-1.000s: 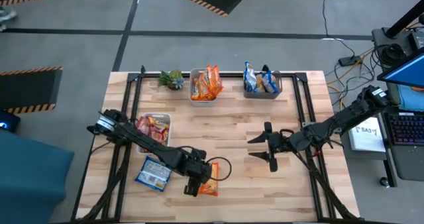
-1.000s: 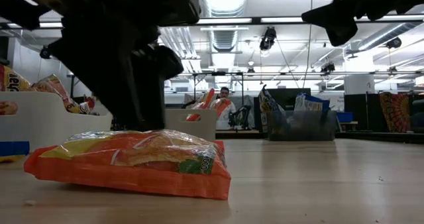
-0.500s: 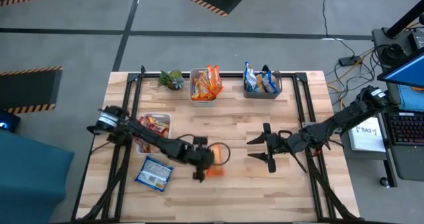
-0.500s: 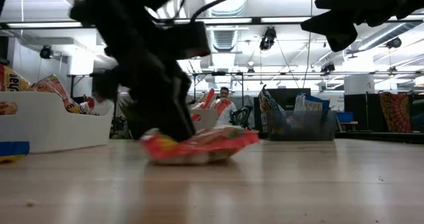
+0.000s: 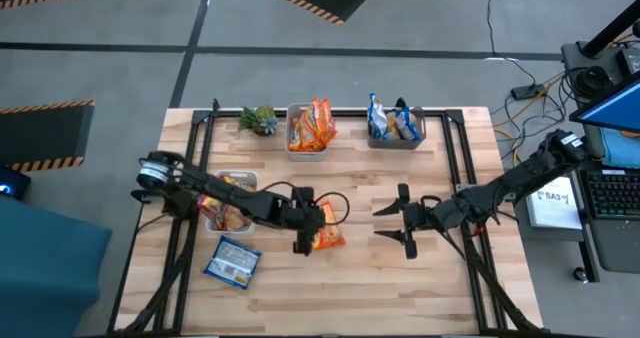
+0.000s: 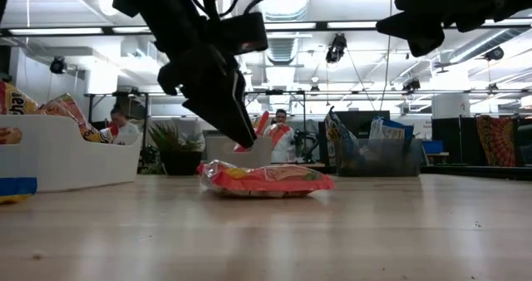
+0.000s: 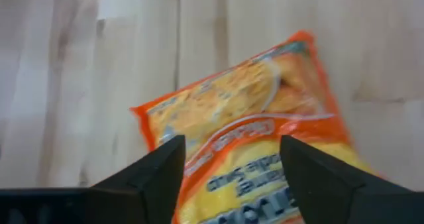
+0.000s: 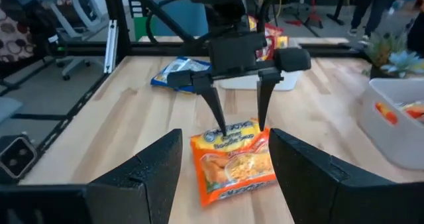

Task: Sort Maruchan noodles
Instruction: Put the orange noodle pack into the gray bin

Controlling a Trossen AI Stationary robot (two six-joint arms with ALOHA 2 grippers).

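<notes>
Left tool (image 5: 308,228), fingers spread wide, straddles the orange packet (image 5: 328,237) lying flat at the bench's (image 5: 370,278) lower centre. Closing off-centre could pinch crinkly film and let it slip. Right tool (image 5: 396,221) waits open.

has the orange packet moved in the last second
Yes. In the high view the orange packet has shifted up the table toward the bin of orange packets, with the left tool open over it.

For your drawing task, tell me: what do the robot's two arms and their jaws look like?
Both arms are dark, slim and jointed, with black cables looping beside them. The left gripper and right gripper each end in two narrow, tapering black fingers. A silver-grey joint marks the left arm's base.
</notes>
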